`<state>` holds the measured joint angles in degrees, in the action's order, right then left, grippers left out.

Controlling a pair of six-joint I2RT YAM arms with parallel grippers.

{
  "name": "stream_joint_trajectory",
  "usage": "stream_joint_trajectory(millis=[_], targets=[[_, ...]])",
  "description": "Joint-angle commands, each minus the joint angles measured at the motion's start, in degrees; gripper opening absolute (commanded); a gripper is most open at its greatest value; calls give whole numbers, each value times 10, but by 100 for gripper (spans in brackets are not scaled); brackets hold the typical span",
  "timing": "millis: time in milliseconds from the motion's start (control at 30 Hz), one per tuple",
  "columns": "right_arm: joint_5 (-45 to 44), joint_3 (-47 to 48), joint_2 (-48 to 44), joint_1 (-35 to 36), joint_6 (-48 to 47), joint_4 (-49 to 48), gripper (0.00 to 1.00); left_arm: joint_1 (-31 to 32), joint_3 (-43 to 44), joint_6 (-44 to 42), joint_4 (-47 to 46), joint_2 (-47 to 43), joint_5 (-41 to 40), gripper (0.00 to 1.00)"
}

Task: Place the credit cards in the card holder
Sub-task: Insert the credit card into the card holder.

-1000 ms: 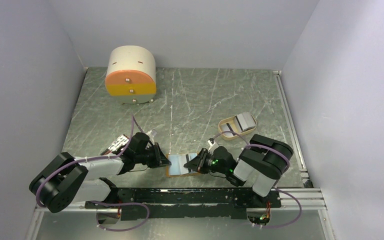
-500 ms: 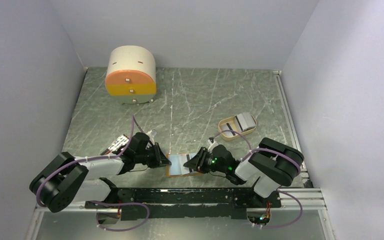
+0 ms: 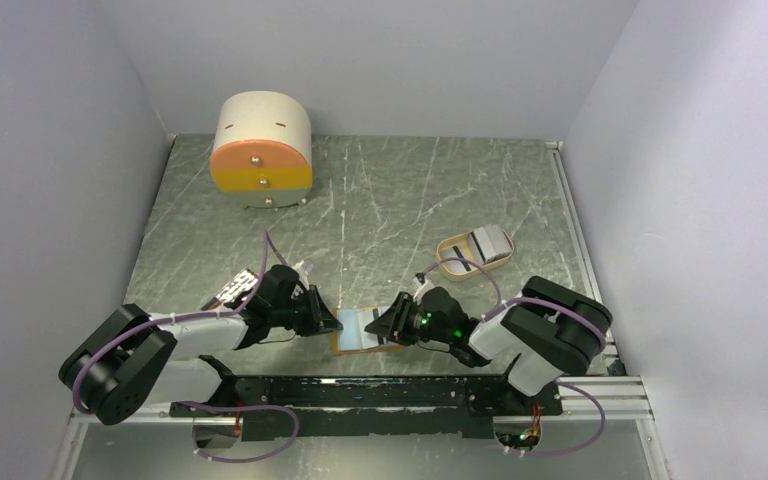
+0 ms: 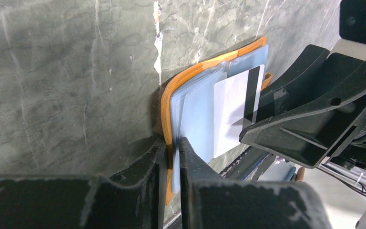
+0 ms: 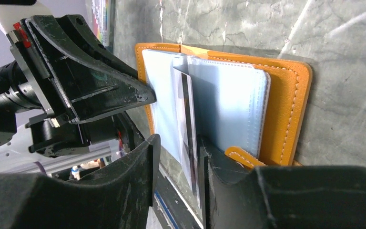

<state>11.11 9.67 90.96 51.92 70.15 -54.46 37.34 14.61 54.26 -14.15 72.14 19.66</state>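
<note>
Since the earlier frame, the elbow of the right arm (image 3: 545, 335) has swung outward toward the right wall, and the right jaws have widened. The left arm (image 3: 200, 335) is unchanged.

Card holder (image 3: 358, 330): lies opened out on the desk (image 3: 390, 200) near its front edge, between the two sets of jaws. Its orange cover faces down and its pale blue sleeves face up.

Left jaws: closed on the left edge of the card holder (image 4: 181, 83), with the cover and sleeves pinched between the fingers.

Right jaws: parted. One credit card (image 5: 187, 109) with a dark stripe stands on edge between them, with a visible gap on one side. The card (image 4: 231, 112) overlaps the blue sleeves; how far it is seated in a pocket cannot be told.

More credit cards (image 3: 490, 243) lie in the tan oval tray (image 3: 447, 262), behind the right arm. The round drawer box (image 3: 260, 145) stands at the far left of the desk.
</note>
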Motion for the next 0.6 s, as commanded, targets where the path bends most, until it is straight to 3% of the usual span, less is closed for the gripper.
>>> stream_joint_trajectory(millis=[0,333,567], targets=[[-33,9,-33,-3,-34,122,39,3,0,-8,12,3,-5,17],[-41,5,-55,-4,-40,148,40,3,-2,-7,11,2,-3,16],[-38,1,-54,-5,-37,132,29,4,-4,-7,8,4,-1,16]])
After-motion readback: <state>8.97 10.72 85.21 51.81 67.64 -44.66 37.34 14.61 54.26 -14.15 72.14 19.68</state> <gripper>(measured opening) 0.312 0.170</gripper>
